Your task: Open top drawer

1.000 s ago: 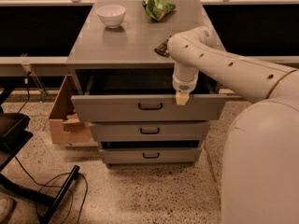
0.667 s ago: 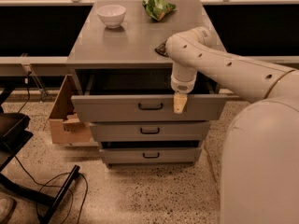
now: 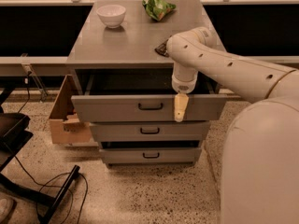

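The top drawer [image 3: 112,109] of the grey cabinet is pulled out, and its dark interior [image 3: 131,82] shows behind the wide front. Its small black bar handle [image 3: 150,106] sits at the centre of the front. My white arm [image 3: 219,66] reaches in from the right over the cabinet top. My gripper [image 3: 180,109] points straight down in front of the drawer front, just right of the handle and not on it.
Two narrower drawers [image 3: 149,130] [image 3: 150,155] sit below, the lowest slightly out. On the cabinet top are a white bowl [image 3: 111,15], a green bag [image 3: 159,6] and a dark object [image 3: 162,48]. A cardboard box [image 3: 65,120] stands to the left, with chair legs and cables [image 3: 51,190] beside it.
The gripper has opened wider in front of the drawer front. The drawer has not visibly moved.
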Tool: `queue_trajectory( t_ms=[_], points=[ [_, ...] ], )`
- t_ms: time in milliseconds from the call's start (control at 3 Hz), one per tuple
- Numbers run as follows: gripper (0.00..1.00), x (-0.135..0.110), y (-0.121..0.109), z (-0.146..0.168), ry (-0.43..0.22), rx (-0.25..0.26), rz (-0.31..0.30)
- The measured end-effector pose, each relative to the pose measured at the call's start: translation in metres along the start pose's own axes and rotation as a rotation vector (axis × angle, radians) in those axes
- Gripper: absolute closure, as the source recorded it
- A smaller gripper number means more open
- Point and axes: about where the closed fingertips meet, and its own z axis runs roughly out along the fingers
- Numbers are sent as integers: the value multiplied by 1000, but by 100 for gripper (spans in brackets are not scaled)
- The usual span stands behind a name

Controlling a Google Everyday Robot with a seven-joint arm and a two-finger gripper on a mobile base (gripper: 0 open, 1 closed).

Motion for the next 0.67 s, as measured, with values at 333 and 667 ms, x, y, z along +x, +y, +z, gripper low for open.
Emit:
queue_trajectory(
  t_ms=[333, 667],
  points=[
    [26, 7, 55, 7, 37, -81, 23],
    [50, 9, 69, 7, 55, -108, 26]
  ],
)
